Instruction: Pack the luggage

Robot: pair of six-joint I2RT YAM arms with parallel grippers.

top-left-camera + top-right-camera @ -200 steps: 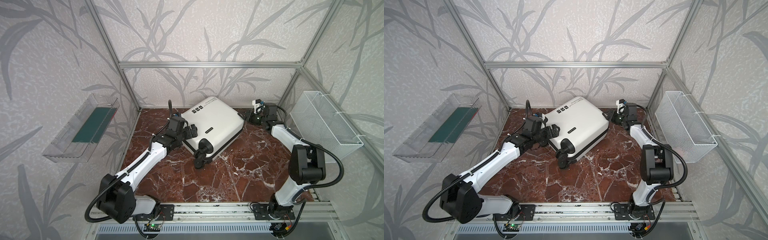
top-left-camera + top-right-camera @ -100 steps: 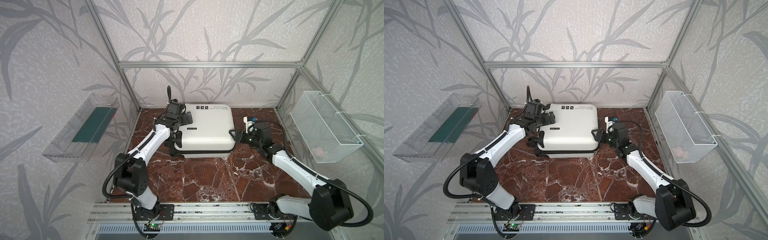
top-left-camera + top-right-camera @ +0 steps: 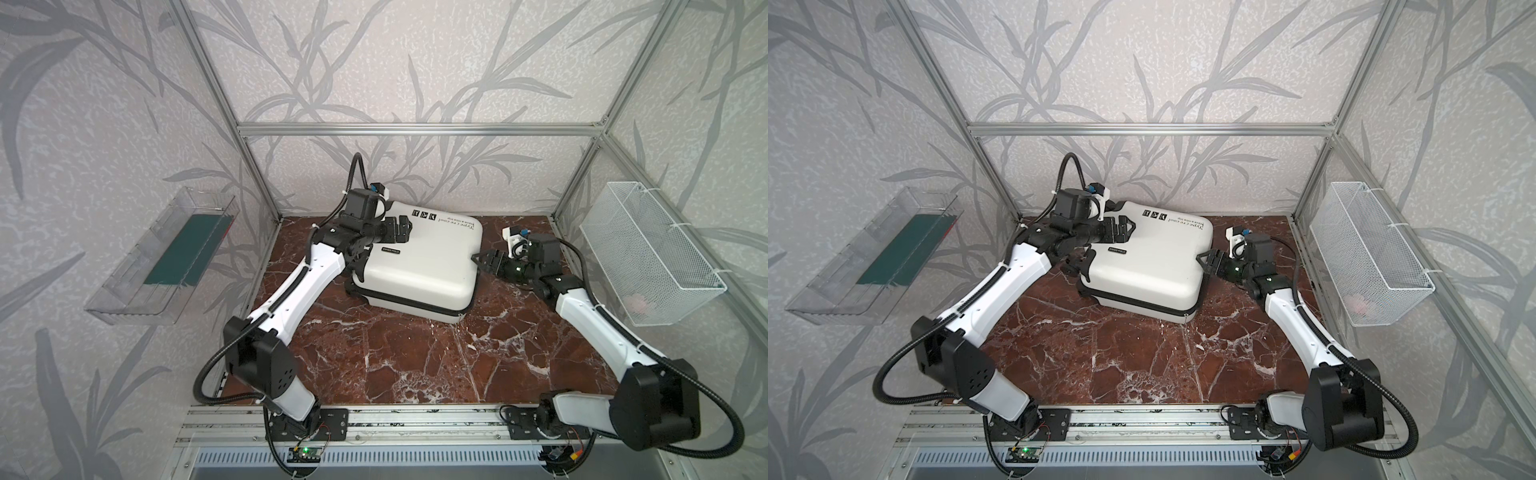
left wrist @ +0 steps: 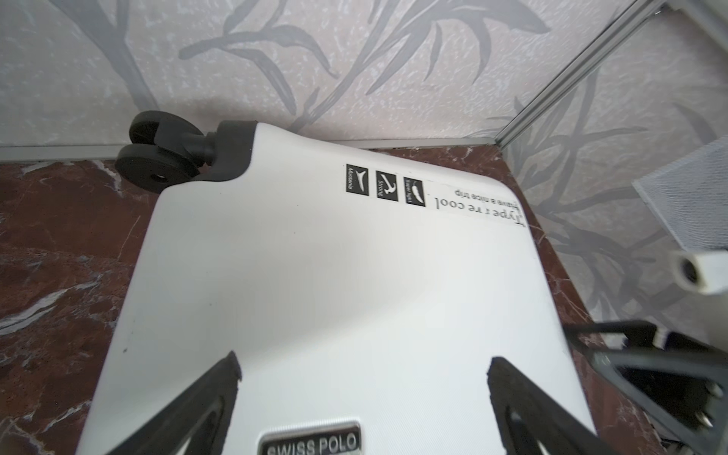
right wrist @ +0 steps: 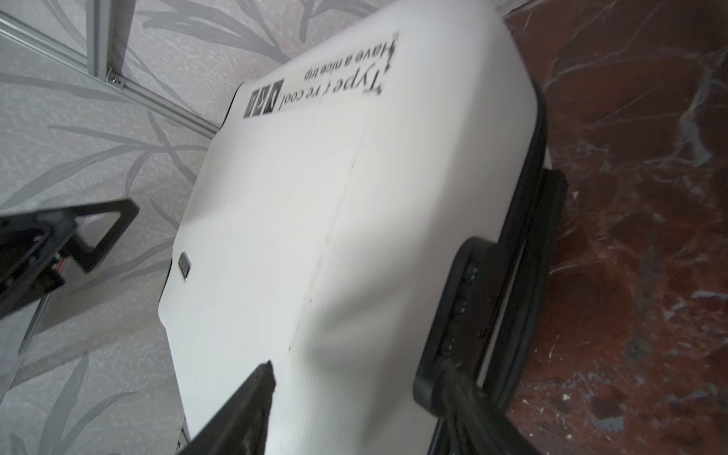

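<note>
In both top views, small white hard-shell suitcase swung round within the last second: skewed then, wheels toward the front; now flat and shut by the middle of the back edge of the red-brown marble bench. Probably squared up for unzipping, with nothing packed yet. Left gripper spread wide over its left end, clasping nothing. Right gripper brought to its right end. Wheels mostly masked by the left arm, inside unseen.

Left wrist view: fingers apart above bare shell, black twin wheel at the far corner.

Right wrist view: jaws parted and widening, one finger over the shell, the other blurred against the black side handle. Contact impossible to tell.
</note>
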